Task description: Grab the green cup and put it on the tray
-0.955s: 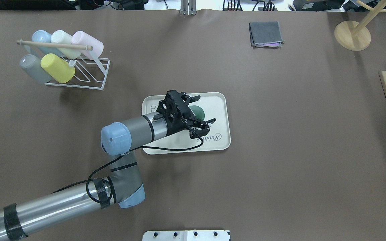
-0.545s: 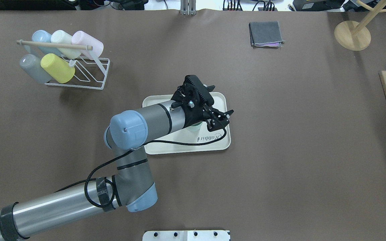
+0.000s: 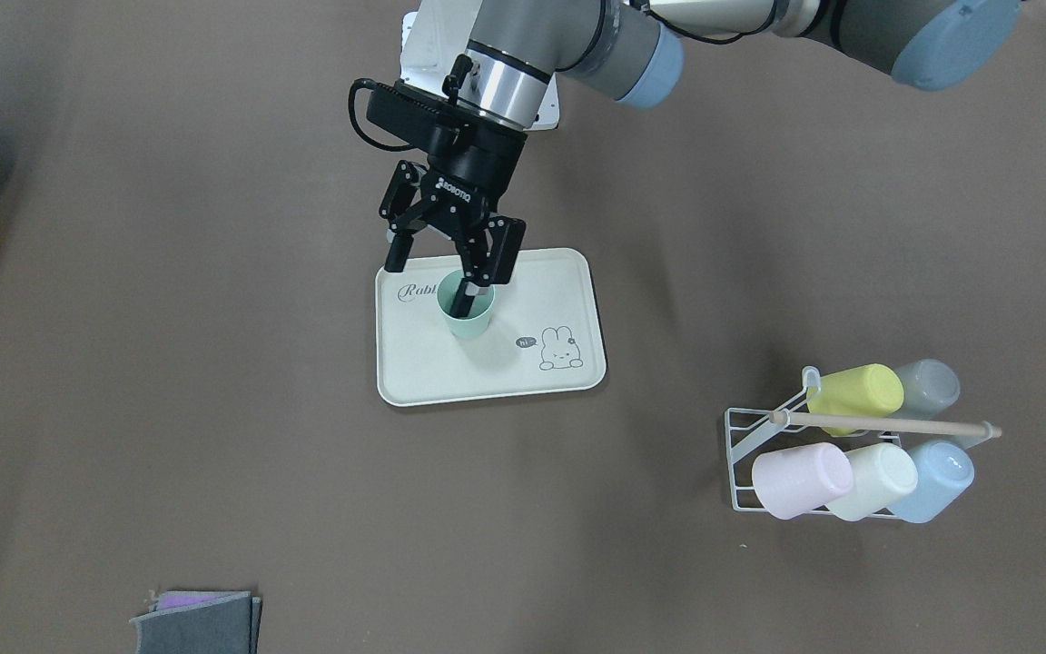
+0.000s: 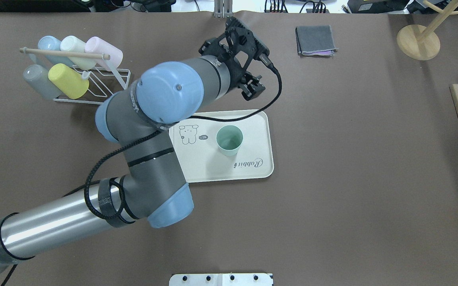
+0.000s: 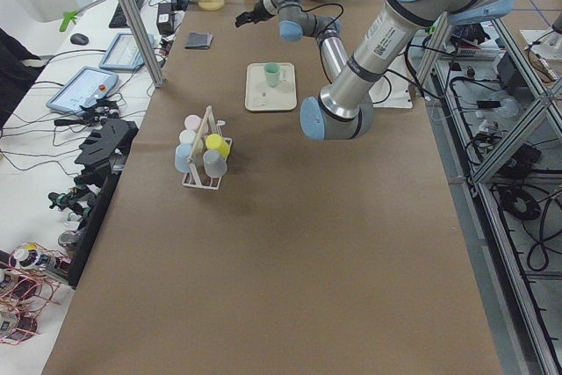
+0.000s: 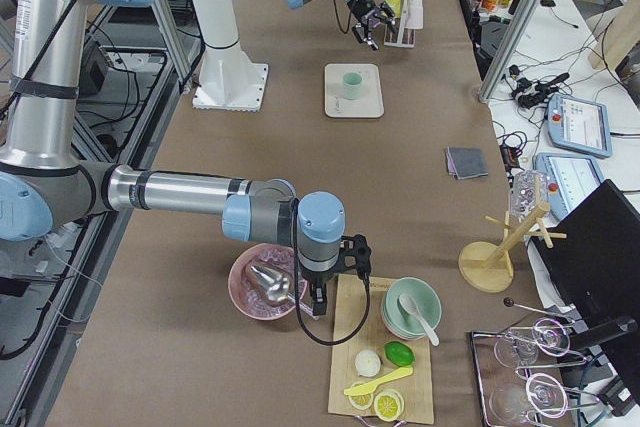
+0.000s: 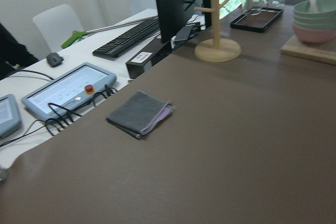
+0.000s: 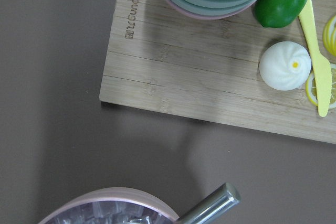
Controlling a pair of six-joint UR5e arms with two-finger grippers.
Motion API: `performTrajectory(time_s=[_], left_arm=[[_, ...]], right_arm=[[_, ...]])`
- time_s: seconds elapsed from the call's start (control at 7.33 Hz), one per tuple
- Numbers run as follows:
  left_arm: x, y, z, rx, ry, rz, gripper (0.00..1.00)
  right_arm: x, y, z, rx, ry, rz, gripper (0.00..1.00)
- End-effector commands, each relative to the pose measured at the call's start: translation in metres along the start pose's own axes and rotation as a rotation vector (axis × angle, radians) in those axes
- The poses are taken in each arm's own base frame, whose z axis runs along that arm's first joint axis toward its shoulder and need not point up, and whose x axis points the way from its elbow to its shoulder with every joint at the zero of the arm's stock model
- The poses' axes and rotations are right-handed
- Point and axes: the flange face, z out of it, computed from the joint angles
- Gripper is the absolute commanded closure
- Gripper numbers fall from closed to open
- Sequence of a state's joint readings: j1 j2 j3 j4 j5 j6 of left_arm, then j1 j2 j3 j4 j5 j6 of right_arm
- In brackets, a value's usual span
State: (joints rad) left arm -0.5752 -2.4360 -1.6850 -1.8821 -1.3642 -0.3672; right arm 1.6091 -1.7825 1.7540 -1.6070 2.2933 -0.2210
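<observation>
I see the green cup [image 4: 229,140] standing upright on the tray [image 4: 213,169], near its middle, between the bunny drawing [image 4: 188,134] and the script [image 4: 249,163]. My left gripper [image 3: 439,277] hangs high over the tray's far edge, fingers spread and nothing between them. My right gripper [image 6: 320,299] sits well off from the tray, by a wooden board [image 6: 350,357] and a pink bowl [image 6: 250,292]. It is spread wide open.
</observation>
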Motion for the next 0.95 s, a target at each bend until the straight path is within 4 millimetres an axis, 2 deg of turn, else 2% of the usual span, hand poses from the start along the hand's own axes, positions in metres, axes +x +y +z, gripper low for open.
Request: performTrajectory(time_s=[0.0,0.14,0.27,0.41,0.55,0.82], left_arm=[[-0.103,-0.003,-0.014,-0.201,-0.221,-0.018,0.02],[-0.151,0.021,-0.006,-0.290,-0.251,-0.049,0.02],[-0.220,0.048,-0.006,-0.391,-0.226,-0.157,0.02],[-0.311,0.077,-0.009,-0.490,-0.198,-0.308,0.02],[-0.379,0.106,-0.014,-0.578,-0.090,-0.462,0.02],[-0.503,0.190,-0.034,-0.706,0.086,-0.798,0.02]], right_arm=[[0.000,0.000,0.000,0.000,0.000,0.000,0.00],[0.000,0.000,0.000,0.000,0.000,0.000,0.00],[0.000,0.000,0.000,0.001,0.000,-0.001,0.00],[-0.001,0.000,-0.001,0.002,0.001,-0.002,0.00],[-0.001,-0.001,-0.002,0.004,0.001,-0.003,0.00],[-0.002,-0.001,-0.002,0.005,0.001,-0.004,0.00]])
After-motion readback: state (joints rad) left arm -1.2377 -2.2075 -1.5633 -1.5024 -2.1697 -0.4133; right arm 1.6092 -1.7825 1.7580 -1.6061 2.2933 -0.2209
